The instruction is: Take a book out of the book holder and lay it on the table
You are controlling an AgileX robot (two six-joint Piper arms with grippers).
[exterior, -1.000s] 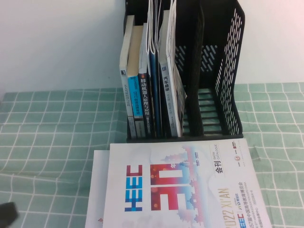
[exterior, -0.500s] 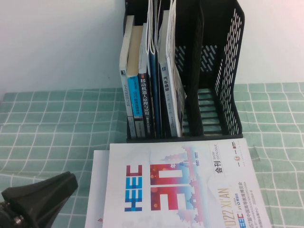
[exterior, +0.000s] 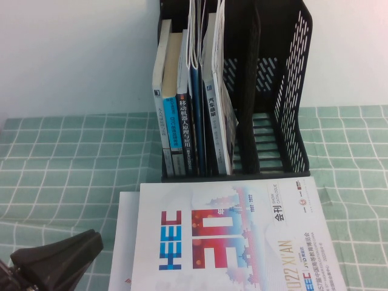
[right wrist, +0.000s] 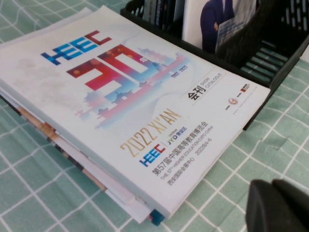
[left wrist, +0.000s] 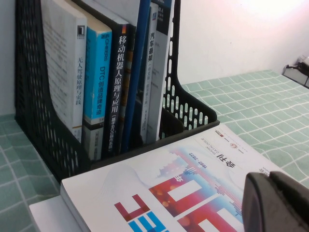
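Observation:
The white magazine with blue "HEEC" and red "30" lies flat, cover up, on the green grid-cloth table, right in front of the black book holder. It rests on other thin publications. It also shows in the left wrist view and the right wrist view. My left gripper is shut and empty at the near left, beside the magazine; its tips show against bare cloth in the high view. My right gripper is shut and empty over bare cloth near the magazine's corner, and is out of the high view.
Several upright books fill the holder's left slots; its right slots are empty. A white brochure sticks out from under the magazine on the left. A white wall stands behind the holder. Bare cloth lies left and right.
My left gripper has come up into the high view from the lower left corner and now sits beside the magazine. The magazine and holder have not moved.

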